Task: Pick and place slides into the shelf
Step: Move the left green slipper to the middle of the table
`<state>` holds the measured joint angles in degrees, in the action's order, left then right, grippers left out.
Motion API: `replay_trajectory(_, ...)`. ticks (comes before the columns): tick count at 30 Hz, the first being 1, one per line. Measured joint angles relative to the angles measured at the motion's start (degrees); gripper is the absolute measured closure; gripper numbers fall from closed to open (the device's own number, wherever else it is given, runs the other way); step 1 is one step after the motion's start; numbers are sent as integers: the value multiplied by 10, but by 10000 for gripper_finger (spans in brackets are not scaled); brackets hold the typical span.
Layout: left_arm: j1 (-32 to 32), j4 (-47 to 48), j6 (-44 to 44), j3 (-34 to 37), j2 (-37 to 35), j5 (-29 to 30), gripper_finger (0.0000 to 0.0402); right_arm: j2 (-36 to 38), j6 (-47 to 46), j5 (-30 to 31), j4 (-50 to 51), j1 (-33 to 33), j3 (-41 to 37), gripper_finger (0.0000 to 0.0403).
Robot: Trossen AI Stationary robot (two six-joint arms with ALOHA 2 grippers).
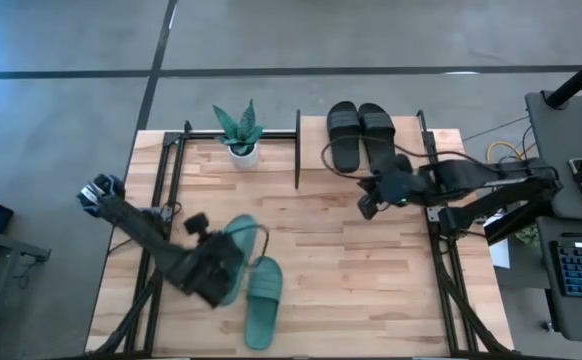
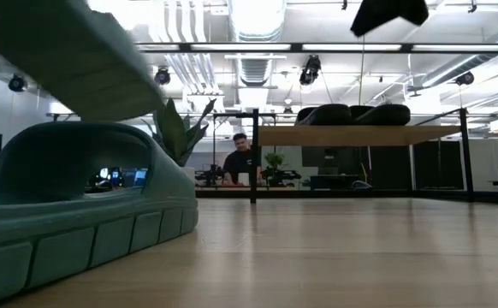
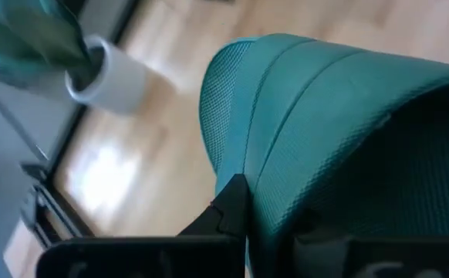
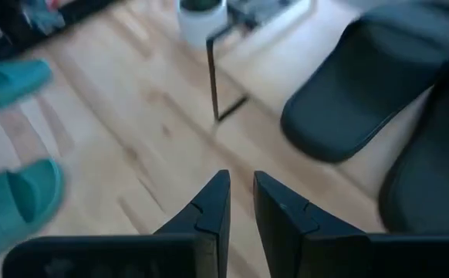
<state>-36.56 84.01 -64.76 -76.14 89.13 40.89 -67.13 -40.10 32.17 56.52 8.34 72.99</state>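
One teal slide (image 1: pixel 239 242) is lifted in my left gripper (image 1: pixel 214 272) over the table's near left part; in the low view it hangs tilted at the top left (image 2: pixel 69 51). The second teal slide (image 1: pixel 263 300) lies flat on its sole on the table just right of it (image 2: pixel 69 214). Both black slides (image 1: pixel 359 133) rest side by side on the shelf's light top board (image 2: pixel 360 135). My right gripper (image 1: pixel 368 206) hovers near the shelf's front edge, fingers close together (image 4: pixel 241 197), holding nothing. My left gripper is shut on the teal slide near one long side edge (image 3: pixel 265 193), with one dark finger (image 3: pixel 228 207) showing against it; the other finger is hidden by the slide. The slide is lifted clear of the table and tilted, reaching beyond the fingers toward the far edge.
A small plant in a white pot (image 1: pixel 241 150) stands left of the shelf by the far edge. A black shelf post (image 1: pixel 298 150) rises between the plant and the black slides. Bare wood lies between the two grippers (image 1: pixel 331 250). A person sits in the room beyond (image 2: pixel 242 162).
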Motion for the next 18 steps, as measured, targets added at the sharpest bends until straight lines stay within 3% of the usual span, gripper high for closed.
replay_trajectory(4,106,-84,133,0,2,36,401,33,-4,11,1,0,4,351)
replay_trajectory(11,274,-436,457,-10,36,-12,401,75,-22,27,17,0,2,351)
replay_trajectory(14,314,-514,516,-29,62,-39,401,86,-47,41,54,0,2,351)
replay_trajectory(18,346,-514,525,-65,115,-87,401,92,-87,41,116,0,1,351)
